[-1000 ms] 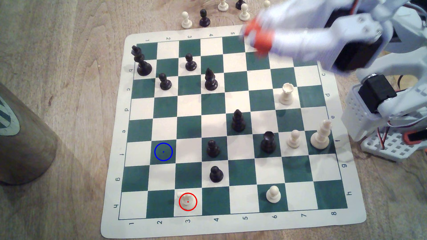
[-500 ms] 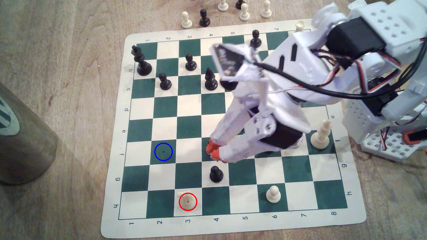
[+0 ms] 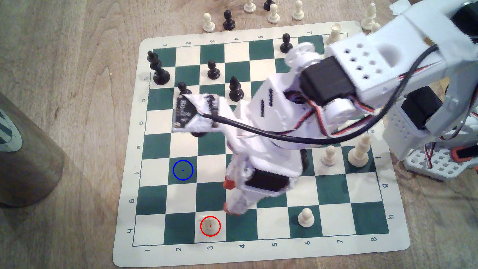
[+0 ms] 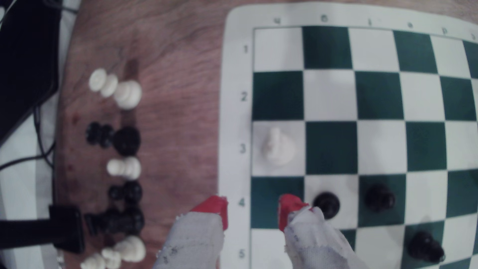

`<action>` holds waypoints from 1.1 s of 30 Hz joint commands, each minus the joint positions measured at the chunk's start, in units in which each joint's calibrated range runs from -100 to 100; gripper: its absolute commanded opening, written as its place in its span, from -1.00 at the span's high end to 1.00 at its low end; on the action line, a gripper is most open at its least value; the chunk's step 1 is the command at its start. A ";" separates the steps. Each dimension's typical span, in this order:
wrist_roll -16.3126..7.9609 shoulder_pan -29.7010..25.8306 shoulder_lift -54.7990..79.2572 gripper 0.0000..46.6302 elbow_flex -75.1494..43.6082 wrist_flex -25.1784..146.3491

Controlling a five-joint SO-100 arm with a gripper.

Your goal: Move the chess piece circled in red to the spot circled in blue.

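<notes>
The chess board [image 3: 261, 253] lies flat on the wooden worktop [image 3: 77, 64], its border printed with numbers 1 to 8 and letters. The gripper [image 4: 253, 207] hangs empty, jaws parted, over the near edge, probably lining up a grasp. The cream knight [image 3: 210, 225] stands in its red ring on h3; the blue-ringed square [image 3: 183, 170] lies farther left.

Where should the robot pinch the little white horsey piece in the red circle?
Probably low on the white knight, at its round body, coming straight down from above. Its narrow head juts sideways, so the gripper, open now, should close across the body, not along the head. The neighbouring squares look free, leaving room for the orange fingertips.
</notes>
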 commanded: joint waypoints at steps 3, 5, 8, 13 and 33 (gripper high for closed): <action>-0.34 0.95 4.06 0.57 -8.23 -1.06; -0.10 1.66 5.75 0.55 -8.23 -1.63; 0.00 2.05 7.28 0.49 -8.23 -1.88; 0.78 2.75 11.27 0.26 -8.23 -2.86; -0.44 1.89 18.57 0.09 -8.05 -7.69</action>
